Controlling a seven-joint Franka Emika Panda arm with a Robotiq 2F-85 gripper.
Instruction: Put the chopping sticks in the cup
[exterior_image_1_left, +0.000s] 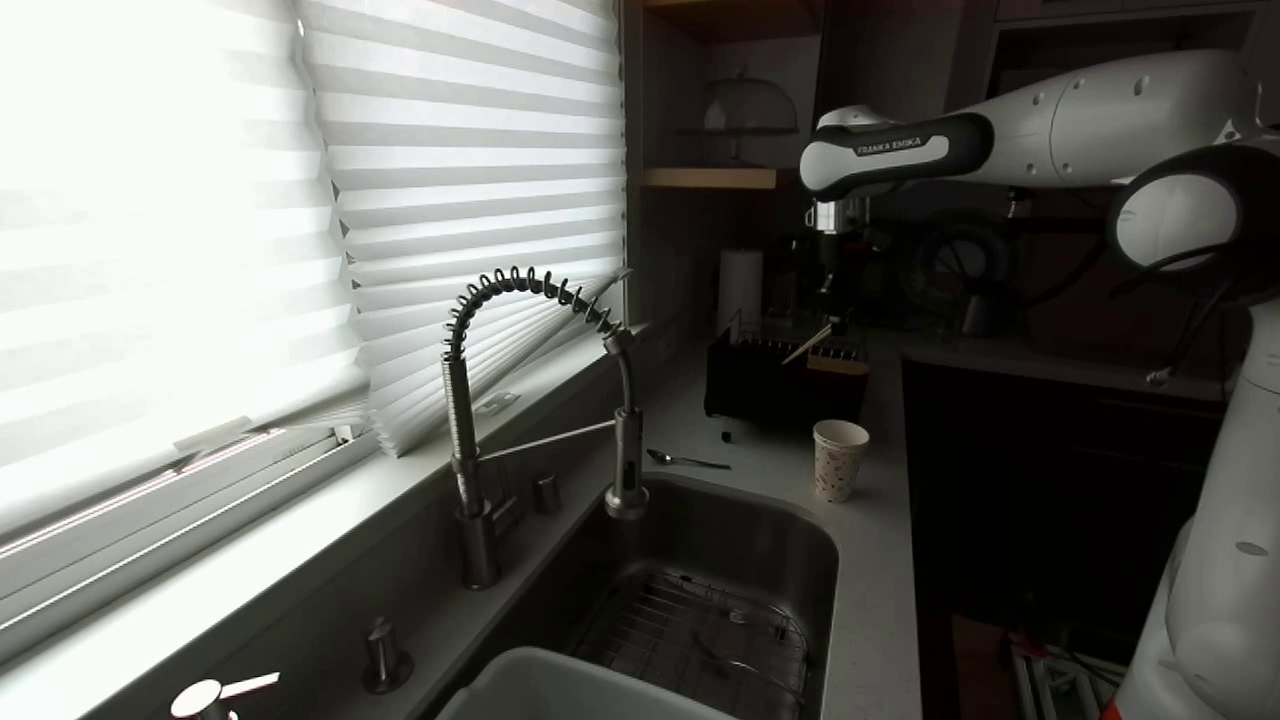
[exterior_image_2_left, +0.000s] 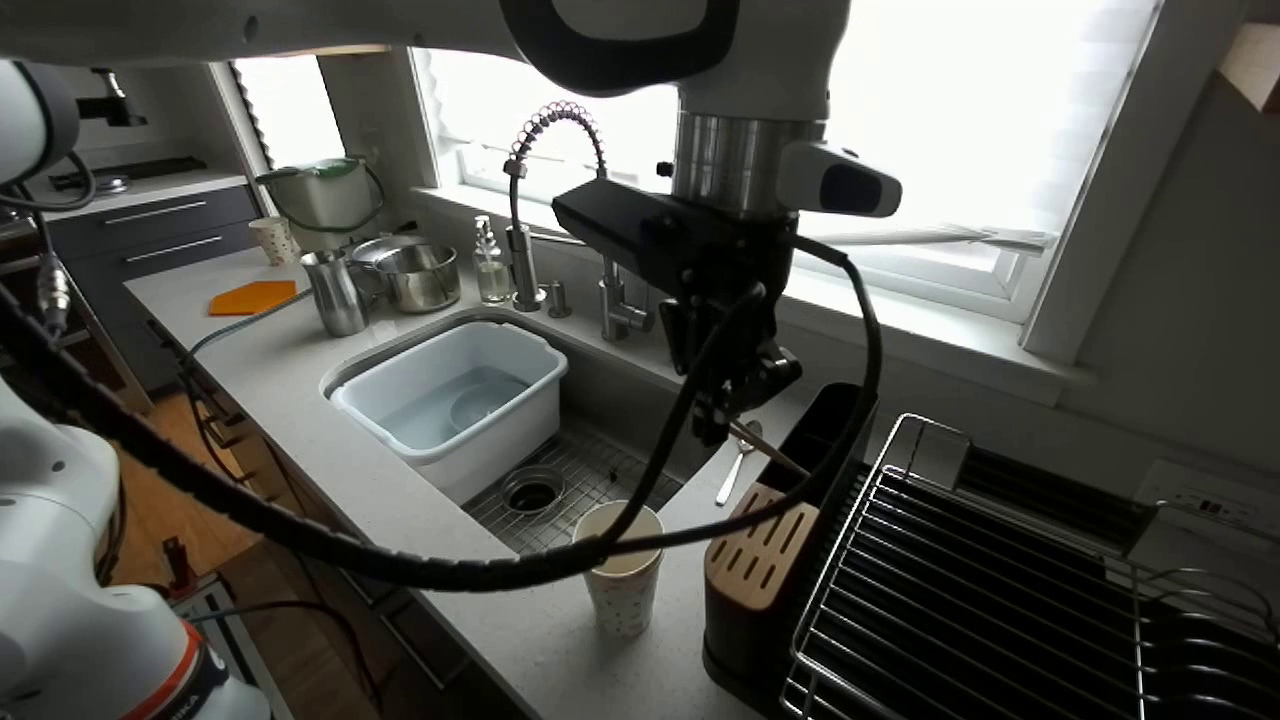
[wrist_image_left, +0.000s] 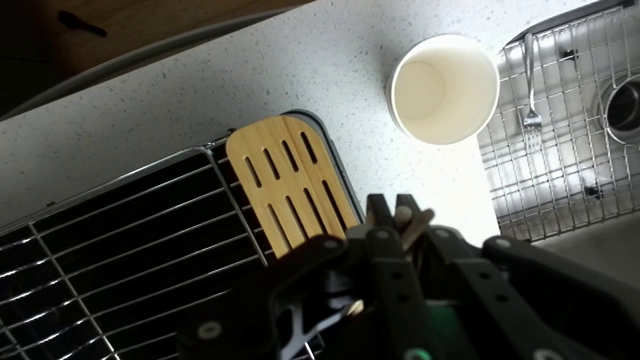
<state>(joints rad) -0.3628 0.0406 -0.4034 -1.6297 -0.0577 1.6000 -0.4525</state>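
Observation:
The cup (exterior_image_1_left: 836, 470) is a cream paper cup with a small speckled pattern, upright on the counter near the sink corner. It also shows in an exterior view (exterior_image_2_left: 622, 598), partly crossed by a cable, and in the wrist view (wrist_image_left: 442, 90), where its inside is bare. My gripper (wrist_image_left: 393, 202) is shut on the chopping sticks (wrist_image_left: 419, 226), whose blunt ends poke out between the fingers. In both exterior views the gripper (exterior_image_1_left: 836, 322) (exterior_image_2_left: 712, 428) holds the sticks (exterior_image_1_left: 806, 346) (exterior_image_2_left: 772, 450) slanting downward, above the wooden slotted holder and apart from the cup.
The slotted holder (exterior_image_2_left: 762, 548) stands beside the cup, against the wire dish rack (exterior_image_2_left: 960, 580). A spoon (exterior_image_1_left: 688, 461) lies on the counter. The sink (exterior_image_1_left: 780, 530) holds a wire grid, a fork (wrist_image_left: 531, 95) and a white basin (exterior_image_2_left: 470, 430). The coiled faucet (exterior_image_1_left: 455, 420) rises by the window.

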